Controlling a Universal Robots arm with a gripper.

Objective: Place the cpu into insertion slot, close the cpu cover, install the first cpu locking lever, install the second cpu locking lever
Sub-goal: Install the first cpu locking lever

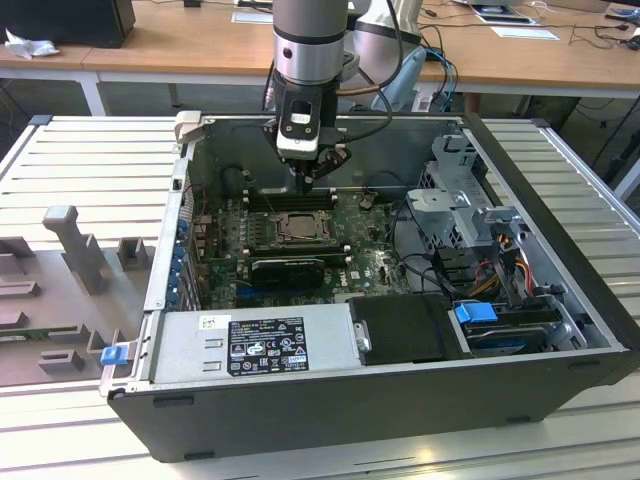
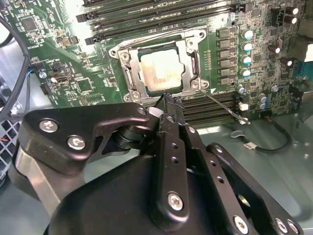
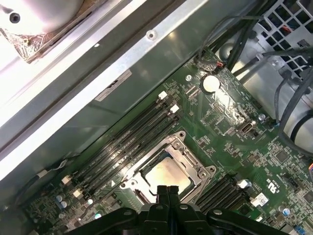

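**A:** Your pincer (image 1: 305,183) hangs with its fingers pressed together, holding nothing. In the exterior view it sits at twelve o'clock from the insertion slot (image 1: 297,228), close over the motherboard (image 1: 370,260).

**B:** And where is the cpu?

**A:** You have the cpu (image 2: 161,72) lying flat in that slot, pale metal top facing up. The cpu cover (image 3: 188,157) looks folded down around it. The chip is square, so it has no real long axis.

**B:** How will it handle?

**A:** Light and stiff, I'd judge, but fragile underneath, so you'd hold it by opposite edges only. The wire lever (image 2: 222,106) does have a long axis. It runs out from a socket corner across the memory slots (image 2: 210,113). It looks thin, springy and slick, and you'd grip it best near its hooked end.
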